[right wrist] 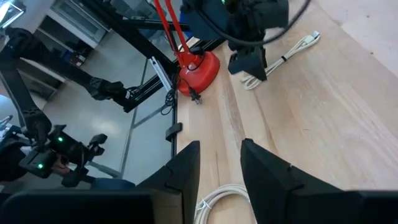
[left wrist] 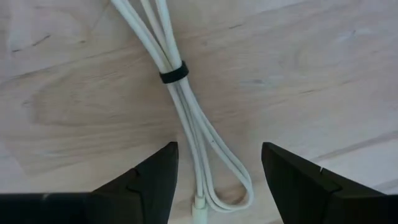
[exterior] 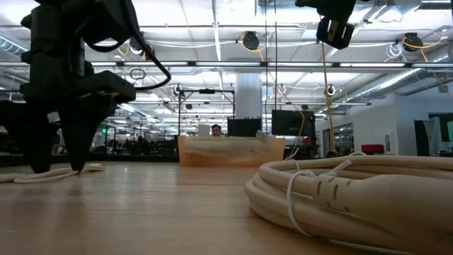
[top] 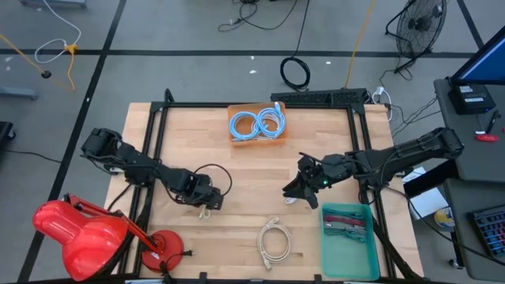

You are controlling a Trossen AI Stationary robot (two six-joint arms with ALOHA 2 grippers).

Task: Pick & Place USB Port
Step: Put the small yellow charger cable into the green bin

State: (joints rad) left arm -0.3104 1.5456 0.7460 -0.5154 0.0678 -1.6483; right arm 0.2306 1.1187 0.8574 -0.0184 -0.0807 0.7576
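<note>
A small white cable bundle, tied with a black band, lies flat on the wooden table. My left gripper points down over its looped end. It is open, with one finger on each side of the loop, and no touch shows. The low view has this gripper down near the table, with the bundle at its tips. In the high view it is at the table's near left. My right gripper hangs open above the table at centre right and holds nothing.
A larger cream cable coil lies near the near edge. A teal bin with items stands at the near right. An orange tray with blue cable coils sits at the far middle. A red lamp stands at the near left corner.
</note>
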